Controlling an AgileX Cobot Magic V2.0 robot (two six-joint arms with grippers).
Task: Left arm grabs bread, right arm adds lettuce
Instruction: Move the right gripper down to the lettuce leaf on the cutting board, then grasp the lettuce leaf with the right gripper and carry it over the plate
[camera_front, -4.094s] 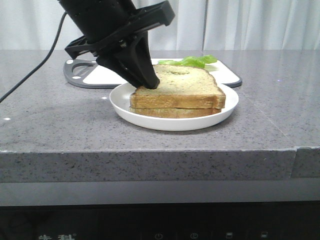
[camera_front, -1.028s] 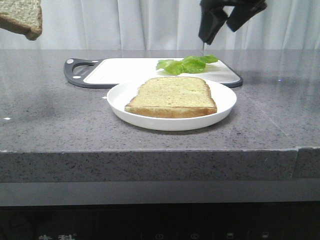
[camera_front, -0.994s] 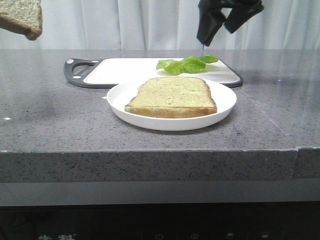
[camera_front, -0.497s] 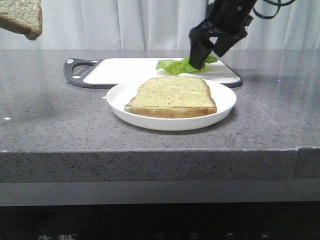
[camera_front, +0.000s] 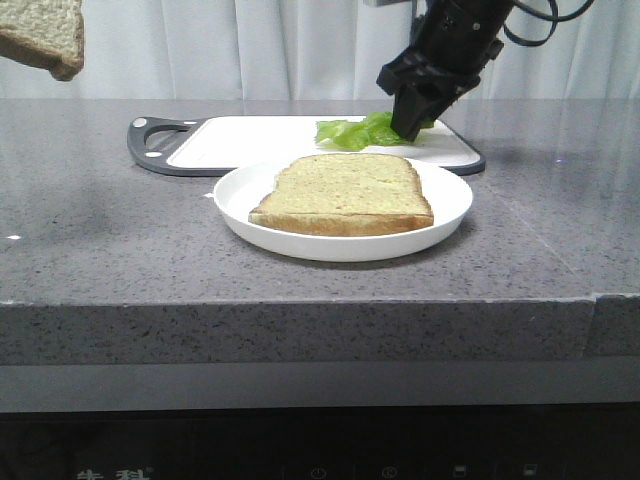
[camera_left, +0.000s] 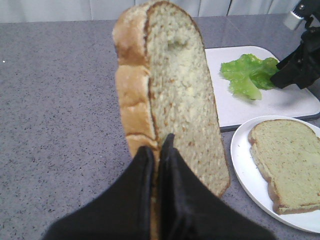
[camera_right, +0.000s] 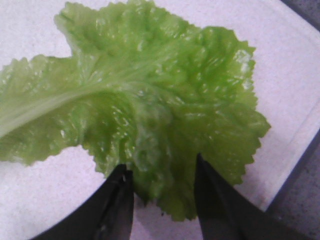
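left gripper (camera_left: 156, 150) raised high, fingers pinched together; right gripper (camera_right: 161, 192) lowered, fingers parted

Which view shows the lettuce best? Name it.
The right wrist view: the lettuce fills the picture, ruffles clear, an edge between the right gripper's open fingers. The front view shows a low green strip behind that gripper; the left wrist view shows it small.

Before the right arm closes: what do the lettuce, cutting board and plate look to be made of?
Lettuce: glossy, crinkled; real or plastic, can't tell. Cutting board: likely plastic, matte white with a dark grey rim. Plate: smooth white, faint sheen; ceramic or melamine.
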